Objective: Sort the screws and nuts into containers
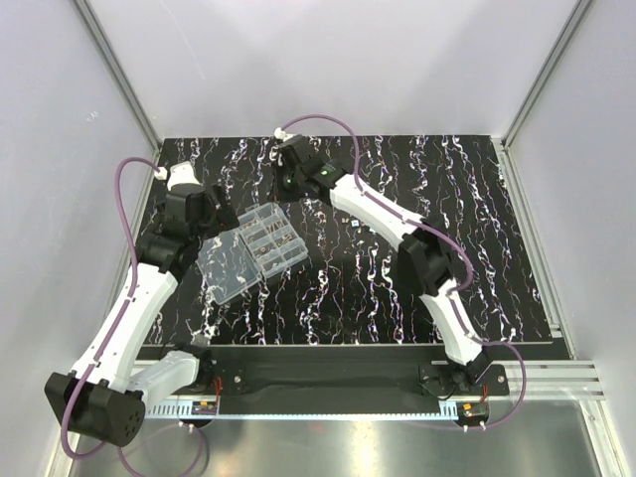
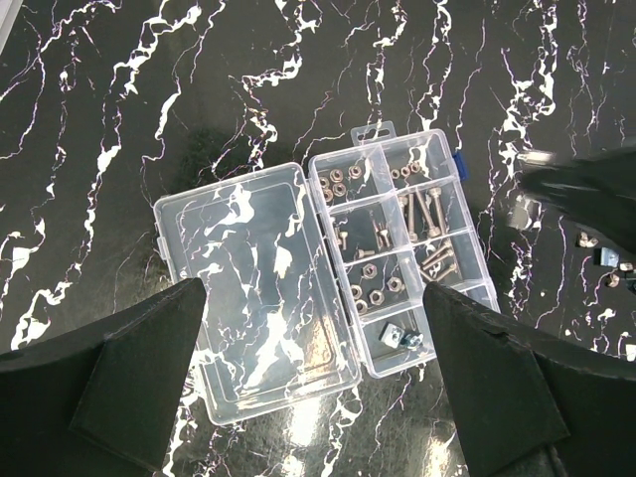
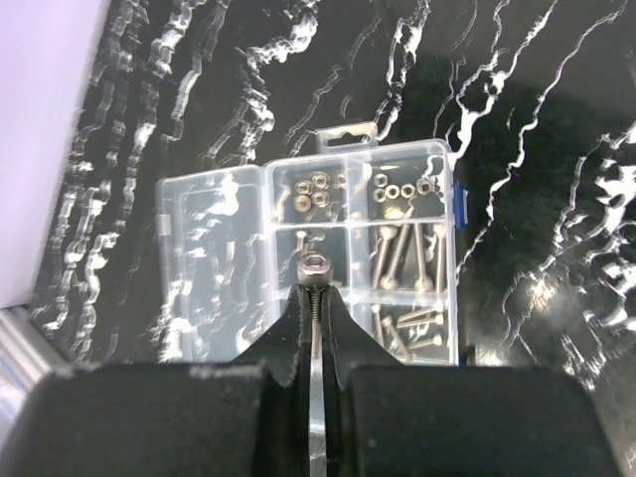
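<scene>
The containers are compartments of a clear organiser box (image 1: 270,237) whose flat lid (image 2: 253,298) lies open beside it. Nuts (image 2: 338,187) fill some compartments and long screws (image 2: 422,214) fill others. My right gripper (image 3: 315,293) is shut on a silver socket-head screw (image 3: 314,266), whose head sticks out past the fingertips, and it hovers above the box (image 3: 363,227). From the left wrist it shows as a dark blur (image 2: 586,194) to the right of the box. My left gripper (image 2: 313,388) hangs open over the far end of the lid, holding nothing.
A few loose small metal pieces (image 2: 596,243) lie on the black marbled tabletop right of the box, under the right arm. White walls and aluminium posts (image 1: 119,79) close in the table at the back and sides.
</scene>
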Robot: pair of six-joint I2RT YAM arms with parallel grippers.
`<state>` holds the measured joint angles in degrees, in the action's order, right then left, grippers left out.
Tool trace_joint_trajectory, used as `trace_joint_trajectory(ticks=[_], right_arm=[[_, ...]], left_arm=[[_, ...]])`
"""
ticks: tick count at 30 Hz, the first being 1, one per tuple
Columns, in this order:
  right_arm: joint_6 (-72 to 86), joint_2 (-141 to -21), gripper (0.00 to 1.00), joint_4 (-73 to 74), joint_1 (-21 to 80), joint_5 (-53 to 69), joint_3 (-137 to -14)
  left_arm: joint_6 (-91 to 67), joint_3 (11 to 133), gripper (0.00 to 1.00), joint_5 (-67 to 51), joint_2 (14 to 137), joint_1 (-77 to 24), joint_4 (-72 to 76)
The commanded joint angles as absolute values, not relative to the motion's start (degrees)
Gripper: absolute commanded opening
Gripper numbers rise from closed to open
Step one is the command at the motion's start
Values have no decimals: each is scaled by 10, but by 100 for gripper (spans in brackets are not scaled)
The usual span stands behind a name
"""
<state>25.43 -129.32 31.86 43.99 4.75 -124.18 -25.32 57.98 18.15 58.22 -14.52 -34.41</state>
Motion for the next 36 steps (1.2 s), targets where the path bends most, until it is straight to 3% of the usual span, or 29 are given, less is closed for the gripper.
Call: trace_joint_trajectory(ticks=[1, 23, 26, 32, 36], right_arm=[[244, -1358, 0, 304, 438, 90, -1291], [235, -1419, 2, 300, 439, 37, -1302], [235, -1424, 11, 306, 439, 37, -1310], [224, -1412, 47, 337, 440, 38, -1347], [214, -1383, 55, 354, 439, 27, -1363]], left_arm=[[-250, 583, 99, 178, 570, -146, -324], [-250, 584, 99, 183, 575, -146, -325], [-249, 583, 99, 184, 574, -146, -324], [-249, 583, 99, 183, 577, -146, -324], [-249, 583, 99, 182, 577, -146, -324]])
